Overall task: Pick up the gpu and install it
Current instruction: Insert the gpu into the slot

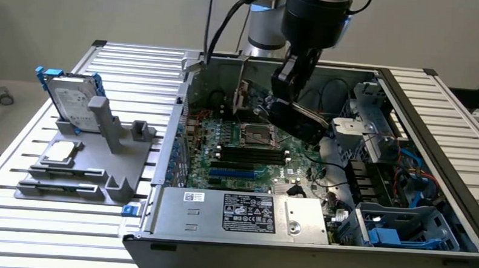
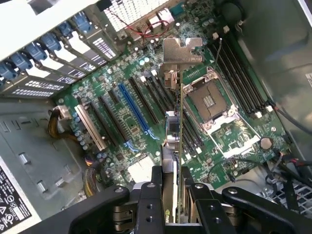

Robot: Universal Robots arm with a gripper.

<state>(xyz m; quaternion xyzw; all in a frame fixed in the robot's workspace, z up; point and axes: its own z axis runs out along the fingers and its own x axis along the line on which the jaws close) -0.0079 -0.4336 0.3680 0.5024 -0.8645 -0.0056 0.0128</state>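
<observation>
The fingers (image 2: 150,204) clamp, half-closed, on the gpu (image 2: 173,134), edge-on above the motherboard (image 2: 131,112); wrist view shows its silver bracket (image 2: 183,48) beyond them; exterior view shows its black cover (image 1: 304,126) beneath them, inside the case (image 1: 220,72).

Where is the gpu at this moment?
The gpu hangs tilted in the gripper inside the open computer case, above the motherboard, toward the exterior view's right of the processor socket.

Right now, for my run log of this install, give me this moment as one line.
stage: gpu picked up, not seated | hand: shut on gpu | position: gpu edge-on above motherboard slots
</observation>
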